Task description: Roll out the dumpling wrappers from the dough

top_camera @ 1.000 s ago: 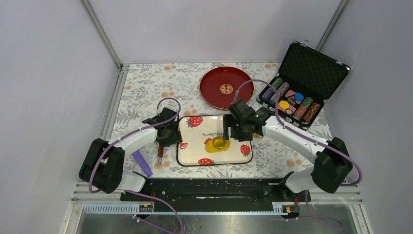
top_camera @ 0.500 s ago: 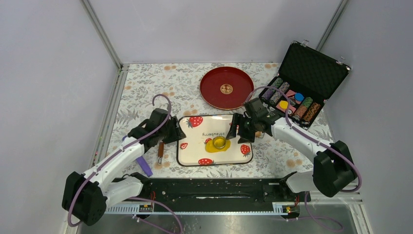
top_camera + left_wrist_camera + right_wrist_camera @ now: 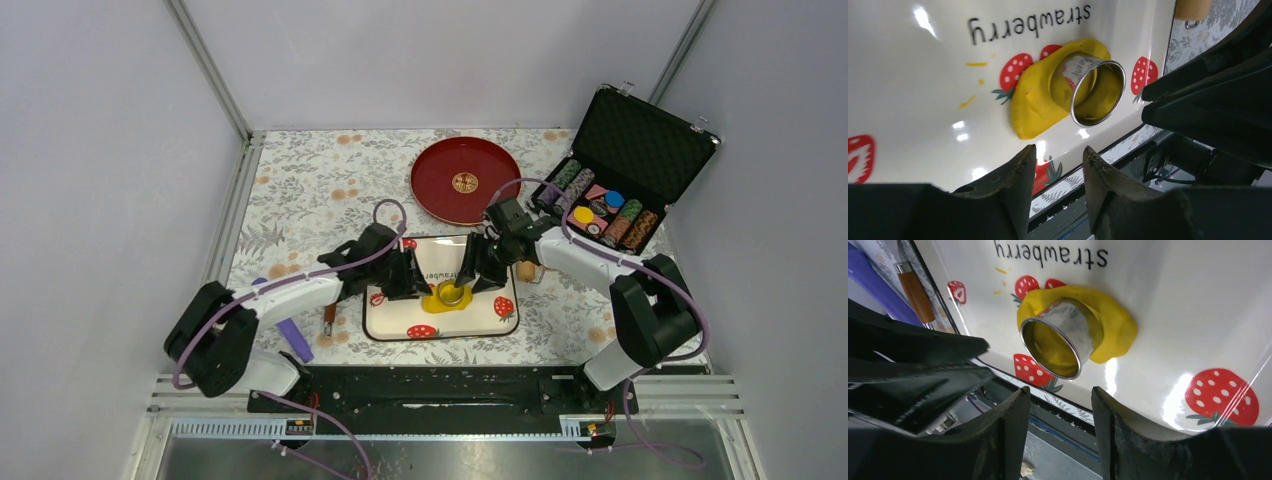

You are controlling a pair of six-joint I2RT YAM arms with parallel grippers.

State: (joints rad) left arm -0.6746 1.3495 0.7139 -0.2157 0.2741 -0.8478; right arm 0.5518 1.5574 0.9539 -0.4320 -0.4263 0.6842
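The flattened, ragged yellow dough (image 3: 440, 299) lies on the strawberry tray (image 3: 400, 322), near its middle. A metal ring cutter (image 3: 453, 293) stands pressed into it. No separate cut wrapper shows. My left gripper (image 3: 416, 283) hangs just left of the dough, open and empty. My right gripper (image 3: 479, 274) hangs just right of the ring, open and empty. The left wrist view shows the dough (image 3: 1038, 100) and the ring (image 3: 1096, 89) beyond my open gripper (image 3: 1058, 152). The right wrist view shows the dough (image 3: 1115, 322) and the ring (image 3: 1060, 337) beyond my open gripper (image 3: 1059, 392).
A red plate (image 3: 463, 180) sits behind the tray. An open case of poker chips (image 3: 612, 190) stands at the back right. A brown-handled tool (image 3: 329, 316) and a purple piece (image 3: 293, 336) lie left of the tray. A wooden piece (image 3: 525, 270) lies at its right edge.
My left gripper has swung right, from beside the brown-handled tool to over the tray next to the dough. My right gripper has shifted slightly and stays by the ring.
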